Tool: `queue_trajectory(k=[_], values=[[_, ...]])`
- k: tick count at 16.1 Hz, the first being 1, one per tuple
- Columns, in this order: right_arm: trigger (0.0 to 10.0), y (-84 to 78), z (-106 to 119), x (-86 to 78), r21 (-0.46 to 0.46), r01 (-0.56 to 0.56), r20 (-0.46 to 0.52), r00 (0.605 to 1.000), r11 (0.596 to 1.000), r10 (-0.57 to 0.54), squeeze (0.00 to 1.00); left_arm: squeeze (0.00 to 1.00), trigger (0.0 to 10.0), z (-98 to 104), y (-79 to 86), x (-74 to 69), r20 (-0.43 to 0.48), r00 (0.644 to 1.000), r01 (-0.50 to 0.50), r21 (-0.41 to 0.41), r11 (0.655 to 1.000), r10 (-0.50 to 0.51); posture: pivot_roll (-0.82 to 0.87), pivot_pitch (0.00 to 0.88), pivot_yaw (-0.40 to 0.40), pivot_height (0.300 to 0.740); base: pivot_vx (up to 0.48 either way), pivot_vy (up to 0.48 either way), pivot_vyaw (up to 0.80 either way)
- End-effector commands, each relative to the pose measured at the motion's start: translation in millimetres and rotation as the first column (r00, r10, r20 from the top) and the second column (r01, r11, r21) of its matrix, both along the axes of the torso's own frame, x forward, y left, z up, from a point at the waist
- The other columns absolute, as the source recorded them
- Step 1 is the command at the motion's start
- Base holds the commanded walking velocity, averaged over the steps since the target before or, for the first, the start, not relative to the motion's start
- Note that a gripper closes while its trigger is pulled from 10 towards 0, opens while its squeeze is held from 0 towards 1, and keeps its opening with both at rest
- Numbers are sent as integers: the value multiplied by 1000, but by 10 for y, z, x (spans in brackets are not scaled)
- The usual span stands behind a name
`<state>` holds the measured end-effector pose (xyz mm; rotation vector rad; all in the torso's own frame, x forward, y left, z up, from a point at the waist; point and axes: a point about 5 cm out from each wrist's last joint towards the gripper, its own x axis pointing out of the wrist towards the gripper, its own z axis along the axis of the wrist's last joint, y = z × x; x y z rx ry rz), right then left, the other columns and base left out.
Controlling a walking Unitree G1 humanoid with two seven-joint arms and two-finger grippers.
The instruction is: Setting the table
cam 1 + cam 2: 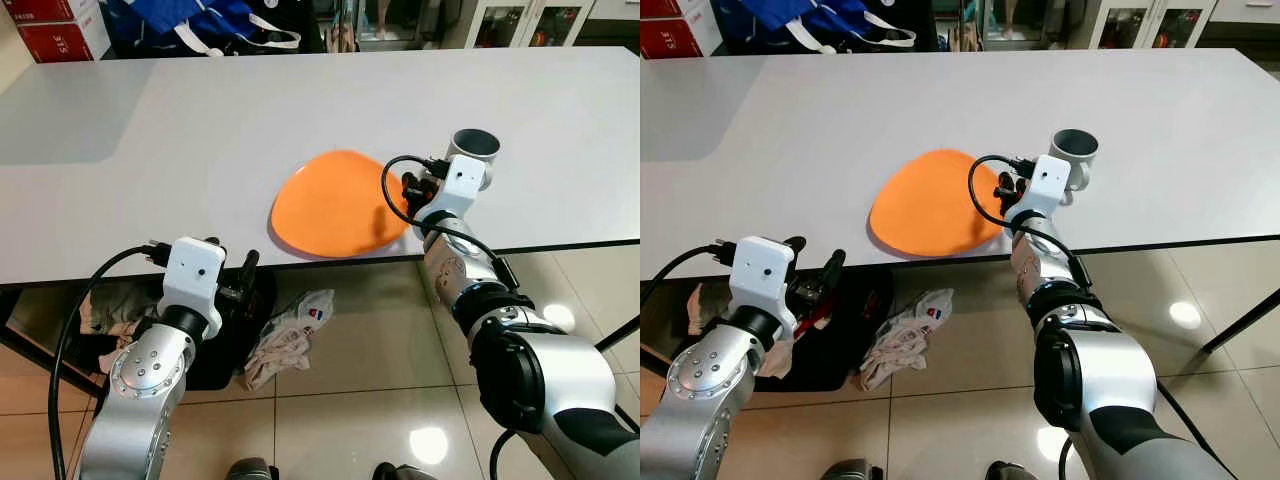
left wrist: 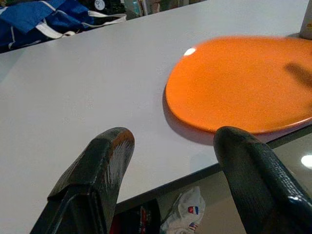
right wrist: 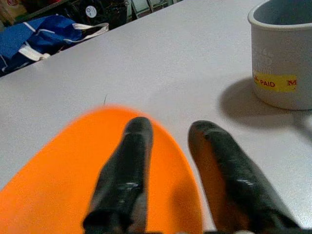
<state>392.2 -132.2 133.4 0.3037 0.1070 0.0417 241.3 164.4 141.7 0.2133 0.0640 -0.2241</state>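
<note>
Black fingers of the left gripper [image 2: 168,180] spread wide, idle at the near table [image 1: 150,150] edge. Orange plate [image 1: 335,205] sits at the near edge. Right gripper [image 3: 168,165] over the plate's right rim, fingers narrowly apart, holding nothing, likely nudging or releasing it. Grey cup [image 1: 475,150] just beyond. Blue bag [image 1: 190,20] far left.

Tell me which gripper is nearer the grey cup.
Right. The right gripper hangs over the orange plate edge, beside the grey cup. The left gripper sits back at the table's near edge.
</note>
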Motion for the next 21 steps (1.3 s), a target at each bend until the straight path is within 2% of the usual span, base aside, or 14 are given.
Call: queue_trajectory(k=[1,6,9,10,12,15,17,19,21], values=[[10000,-19,12,5,-45,9,4,1000,999,-8,1000,0,10000,5,-3,-20,-2,1000,-6,10,1000,6,258,101,7,740,0,0,0],[10000,-93,71,17,-131,33,47,999,991,-27,1000,0,10000,-5,-22,9,-4,1000,-7,4,1000,7,243,92,6,740,0,0,0],[10000,-122,234,49,-222,56,147,989,973,-23,1000,0,10000,-32,-69,106,3,1000,-2,-11,1000,2,217,60,-1,740,0,0,0],[10000,-227,464,61,-269,111,293,956,957,-29,0,0,10000,-52,-94,231,9,1000,-12,-29,1000,12,183,17,-9,740,0,0,0],[10000,-438,632,17,-256,178,405,912,950,-62,0,0,10000,-93,-127,386,8,1000,-24,-62,998,25,133,0,-17,740,0,0,0],[10000,-705,549,-188,-255,227,441,893,940,-96,0,0,10000,-155,-136,576,13,998,-57,-68,996,58,80,0,-30,740,0,0,0],[10000,-831,245,-487,-252,261,390,909,932,-149,0,0,10000,-210,-91,630,-3,997,-79,-63,995,79,67,0,-28,740,0,0,0],[10000,-834,-146,-742,-235,259,300,936,937,-184,0,0,10000,-252,-146,639,-6,998,-65,-61,996,65,47,0,-8,740,0,0,384],[10000,-763,-258,-825,-262,229,258,953,938,-161,0,0,10000,-260,-215,664,7,999,-41,-63,997,41,38,0,2,740,0,0,734]])
